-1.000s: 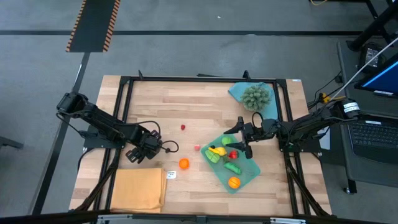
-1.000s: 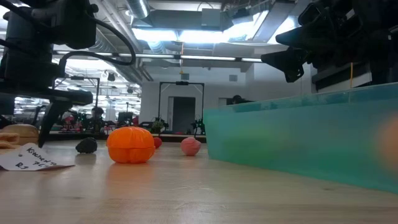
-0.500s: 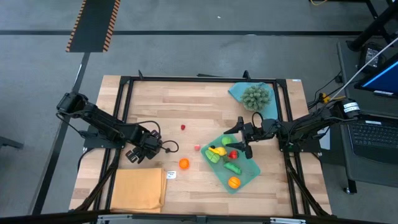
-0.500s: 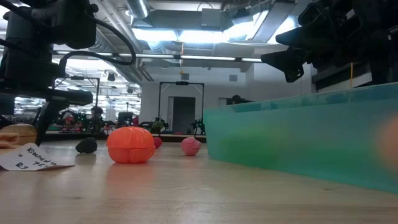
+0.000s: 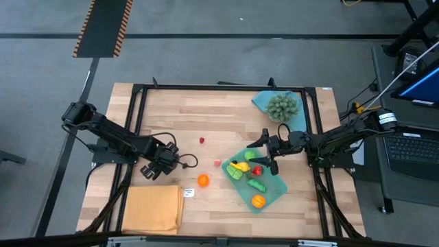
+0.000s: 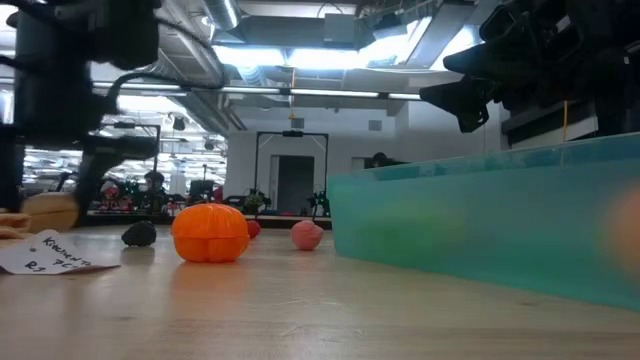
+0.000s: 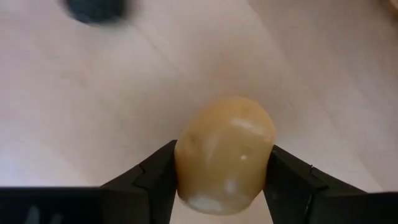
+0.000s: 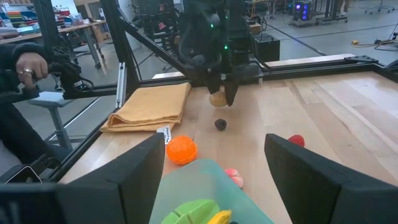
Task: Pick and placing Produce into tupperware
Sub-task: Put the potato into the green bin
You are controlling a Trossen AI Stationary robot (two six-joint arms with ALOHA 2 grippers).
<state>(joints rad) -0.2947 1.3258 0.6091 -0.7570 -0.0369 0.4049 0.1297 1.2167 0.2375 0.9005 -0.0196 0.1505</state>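
A light wooden table (image 5: 178, 123) in a black frame stands on grey floor. An orange-yellow cloth (image 5: 152, 209) lies folded at the table's 7 o'clock corner, with a small paper label (image 5: 188, 193) just beside its inner edge. A blue cloth (image 5: 264, 103) at about 1 o'clock carries a spiky grey-green ball (image 5: 282, 107). In the low view the room behind shows ceiling lights, ducts and a doorway. In the right wrist view a person's hand (image 8: 28, 63) shows beyond the table edge.

The teal tupperware (image 5: 271, 195) sits tilted at about 4 o'clock of the table's middle. It holds a yellow piece (image 5: 239, 167), green pieces (image 5: 256, 185), a red piece (image 5: 256, 171) and an orange piece (image 5: 258, 201). Loose on the wood lie an orange pumpkin-like piece (image 5: 203, 180) at about 7:30 of centre, a pink piece (image 5: 217, 162), a small red piece (image 5: 202, 140) and a small dark piece (image 8: 220, 124).

The left arm reaches in from 9 o'clock, and the left gripper (image 7: 222, 182) points down just above the wood near the cloth's far corner. Its fingers (image 7: 152, 180) press on both sides of a tan potato-like piece (image 7: 225, 152), gripping it. The dark piece lies near it on the table.

The right arm comes in from 3 o'clock. The right gripper (image 5: 263, 152) hovers over the tupperware's far end with its fingers (image 8: 317, 180) spread apart and nothing between them.
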